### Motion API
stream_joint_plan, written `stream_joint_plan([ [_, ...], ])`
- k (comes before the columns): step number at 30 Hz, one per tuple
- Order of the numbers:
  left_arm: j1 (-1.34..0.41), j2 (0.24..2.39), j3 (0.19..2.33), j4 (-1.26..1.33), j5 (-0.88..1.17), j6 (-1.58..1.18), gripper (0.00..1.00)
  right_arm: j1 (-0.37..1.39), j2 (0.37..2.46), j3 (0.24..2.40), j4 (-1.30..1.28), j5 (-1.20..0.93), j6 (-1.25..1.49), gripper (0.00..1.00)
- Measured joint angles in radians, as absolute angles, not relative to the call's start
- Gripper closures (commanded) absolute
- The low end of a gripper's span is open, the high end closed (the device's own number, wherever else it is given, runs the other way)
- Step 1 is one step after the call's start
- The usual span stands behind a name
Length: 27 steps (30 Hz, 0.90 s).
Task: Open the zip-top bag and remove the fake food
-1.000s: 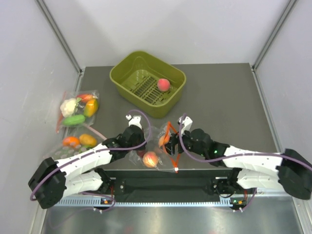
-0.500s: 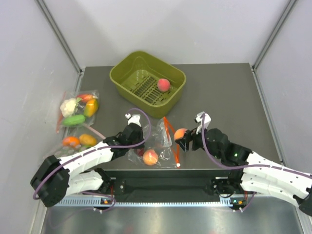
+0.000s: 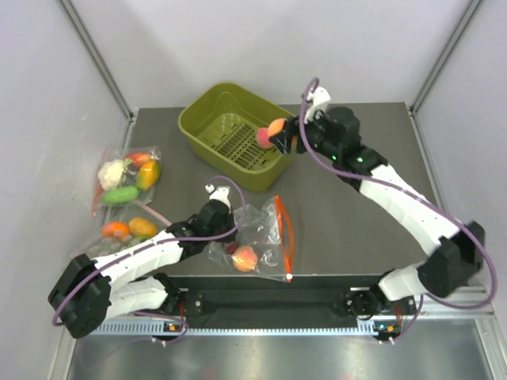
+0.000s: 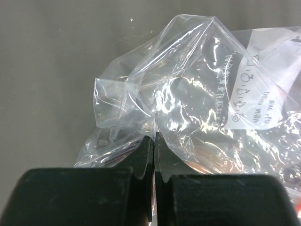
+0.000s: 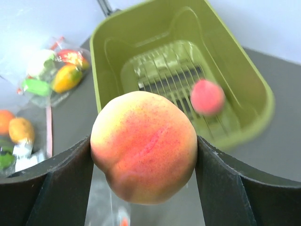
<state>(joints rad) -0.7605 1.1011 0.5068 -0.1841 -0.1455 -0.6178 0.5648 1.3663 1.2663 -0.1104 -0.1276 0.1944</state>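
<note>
The zip-top bag (image 3: 257, 229) lies crinkled near the front edge, its orange-red zip strip (image 3: 284, 229) on its right side. One peach of the fake food (image 3: 245, 257) still shows inside it. My left gripper (image 3: 226, 229) is shut, pinching the bag's clear plastic (image 4: 188, 99) between its fingertips (image 4: 154, 139). My right gripper (image 3: 283, 134) is shut on a second peach (image 5: 143, 146) and holds it in the air over the right rim of the green basket (image 3: 207, 119). A third peach (image 5: 207, 97) lies in the basket.
Two other clear bags of vegetables lie at the left: one with cauliflower and cucumber (image 3: 127, 176), one with orange pieces (image 3: 127, 229). The basket (image 5: 244, 80) has a slatted floor. Grey walls close in the table on three sides.
My right gripper has lifted a peach out of the bag and carried it away and up to the basket's rim. The left gripper has kept its pinch on the bag.
</note>
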Motion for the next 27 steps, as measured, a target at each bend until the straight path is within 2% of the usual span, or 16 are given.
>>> stream_joint_plan([
  [2,-0.760,1.097,0.507,-0.184,-0.142,-0.618,1.00,0.564,1.481,1.361,-0.099,-0.160,0.186,0.62],
  [4,-0.760,1.097,0.508,-0.185,-0.138,-0.618,1.00,0.564,1.576,1.429,-0.101,-0.177,0.183,0.55],
  [6,-0.760,1.097,0.509,-0.184,-0.131,-0.618,1.00,0.564,1.668,1.487,-0.100,-0.190,0.183,0.38],
  [7,-0.760,1.097,0.509,-0.184,-0.127,-0.618,1.00,0.564,1.702,1.504,-0.101,-0.195,0.183,0.24],
  [12,-0.760,1.097,0.511,-0.184,-0.119,-0.618,1.00,0.564,1.810,1.528,-0.105,-0.224,0.184,0.10],
  [21,-0.760,1.097,0.516,-0.184,-0.112,-0.619,1.00,0.564,1.817,1.526,-0.091,-0.245,0.175,0.04],
  [24,-0.760,1.097,0.516,-0.184,-0.112,-0.621,1.00,0.564,1.742,1.462,-0.081,-0.243,0.163,0.04],
  [27,-0.760,1.095,0.516,-0.187,-0.116,-0.622,1.00,0.564,1.576,1.320,-0.069,-0.231,0.156,0.05],
])
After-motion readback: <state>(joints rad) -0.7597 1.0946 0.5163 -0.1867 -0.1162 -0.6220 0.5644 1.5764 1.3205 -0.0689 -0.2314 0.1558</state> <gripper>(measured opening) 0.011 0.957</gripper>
